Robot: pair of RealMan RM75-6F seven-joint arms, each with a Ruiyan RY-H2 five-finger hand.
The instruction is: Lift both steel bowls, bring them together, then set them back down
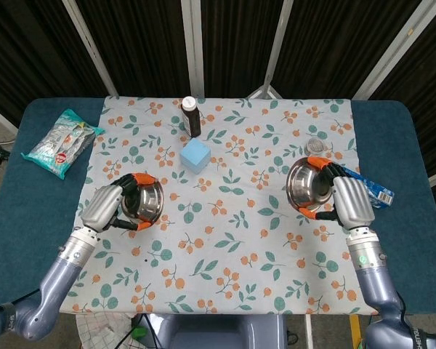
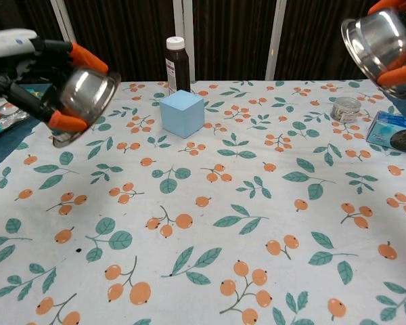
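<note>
My left hand [image 1: 112, 203] grips one steel bowl [image 1: 147, 200] by its rim and holds it in the air, tilted, mouth turned toward the middle. In the chest view that bowl [image 2: 86, 101] hangs at the left, clear above the cloth, inside the left hand [image 2: 37, 74]. My right hand [image 1: 346, 196] grips the second steel bowl [image 1: 310, 183], also lifted and tilted inward. The chest view shows this bowl [image 2: 382, 44] high at the top right, orange fingertips [image 2: 399, 73] wrapped over its rim. A wide stretch of cloth separates the two bowls.
A floral tablecloth [image 1: 225, 240] covers the table. A blue cube [image 1: 196, 155] and a dark bottle [image 1: 191, 116] stand at the back centre. A small tin [image 1: 318, 147] and a blue packet [image 1: 370, 190] lie near the right hand. A snack bag [image 1: 62, 142] lies far left.
</note>
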